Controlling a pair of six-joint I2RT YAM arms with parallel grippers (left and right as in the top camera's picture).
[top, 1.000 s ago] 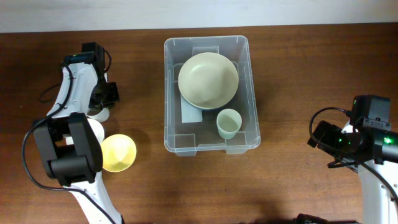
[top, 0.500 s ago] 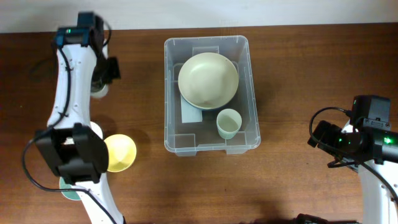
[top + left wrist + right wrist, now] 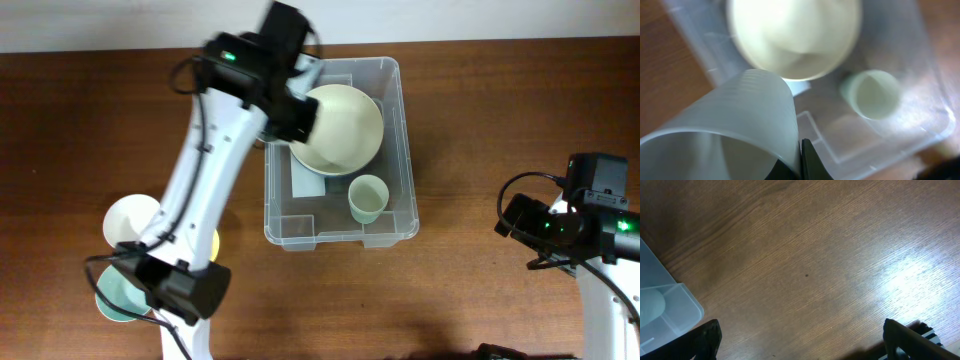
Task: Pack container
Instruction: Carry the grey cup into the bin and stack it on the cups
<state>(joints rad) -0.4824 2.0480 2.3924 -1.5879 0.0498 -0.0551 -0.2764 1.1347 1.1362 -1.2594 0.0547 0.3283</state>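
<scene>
Over the clear rectangular plastic bin (image 3: 408,150), far-left corner, we pinch a translucent ribbed cup (image 3: 740,115) in our left gripper (image 3: 801,162) for packing; our right gripper (image 3: 802,342) gapes idle.

The dark brown wooden table (image 3: 480,120) carries the clear plastic container (image 3: 340,243) near its middle, and well apart to the left a white bowl (image 3: 128,218), a yellow bowl (image 3: 213,243) mostly hidden just beside it, and a pale green dish (image 3: 106,296) nearer the front edge.
</scene>
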